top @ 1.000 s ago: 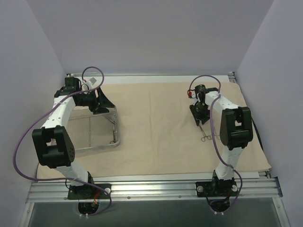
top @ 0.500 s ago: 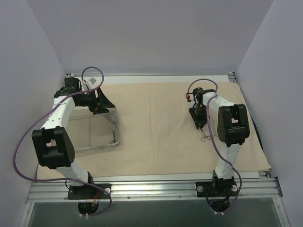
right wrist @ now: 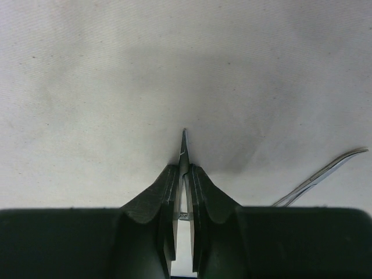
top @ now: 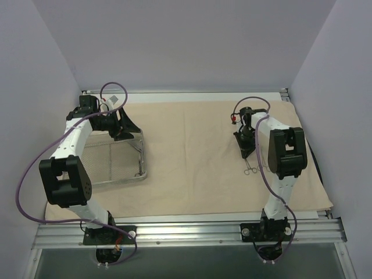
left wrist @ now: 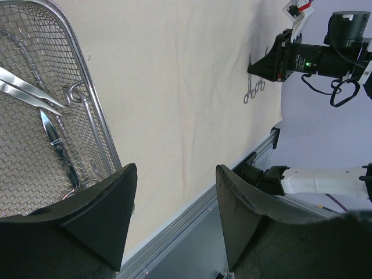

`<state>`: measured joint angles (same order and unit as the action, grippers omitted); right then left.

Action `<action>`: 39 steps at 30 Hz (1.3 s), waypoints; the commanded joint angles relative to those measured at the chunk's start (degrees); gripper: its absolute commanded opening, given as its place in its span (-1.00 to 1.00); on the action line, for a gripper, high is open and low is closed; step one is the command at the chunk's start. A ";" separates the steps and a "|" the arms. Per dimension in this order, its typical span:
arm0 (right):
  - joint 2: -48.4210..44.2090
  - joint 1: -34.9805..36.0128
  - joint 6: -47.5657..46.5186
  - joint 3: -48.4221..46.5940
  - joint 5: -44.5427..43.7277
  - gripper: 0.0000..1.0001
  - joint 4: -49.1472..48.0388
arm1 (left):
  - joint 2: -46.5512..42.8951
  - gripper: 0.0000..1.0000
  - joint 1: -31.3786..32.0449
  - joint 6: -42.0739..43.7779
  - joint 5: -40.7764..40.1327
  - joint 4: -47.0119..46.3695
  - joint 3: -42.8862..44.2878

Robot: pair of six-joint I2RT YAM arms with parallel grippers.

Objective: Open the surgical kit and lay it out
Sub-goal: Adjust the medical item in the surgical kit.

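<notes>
My right hand [right wrist: 184,174] is clenched on an instrument [right wrist: 184,148], tip over the cloth [right wrist: 87,87], a second instrument [right wrist: 317,176] lying just beside. My left hand [left wrist: 174,174] is released above the tray [left wrist: 93,125] rim; more instruments [left wrist: 57,142] lie inside it.

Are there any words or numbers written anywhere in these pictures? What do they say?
No words, numbers or signs can be read anywhere.
White tag on the left arm: too small to tell if anything is printed.
Red and white tag on the right arm: blurred, nothing readable.
Cloth wrap, wire-mesh tray and the instrument in the right gripper: no marks show.
</notes>
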<state>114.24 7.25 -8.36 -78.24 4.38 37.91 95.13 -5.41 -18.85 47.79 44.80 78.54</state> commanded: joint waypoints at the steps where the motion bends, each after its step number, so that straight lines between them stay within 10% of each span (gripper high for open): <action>1: 2.83 -1.97 1.85 -1.74 1.50 -0.94 3.13 | -2.50 0.30 -0.39 0.83 0.20 -0.50 0.29; 39: 3.44 -3.73 4.23 -8.69 3.53 -1.00 4.72 | -2.32 0.31 -0.22 -1.10 0.20 -2.26 -1.02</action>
<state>118.06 3.09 -5.37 -85.71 7.86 40.88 95.13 -5.41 -19.40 47.33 44.53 78.11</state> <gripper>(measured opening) 0.104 0.653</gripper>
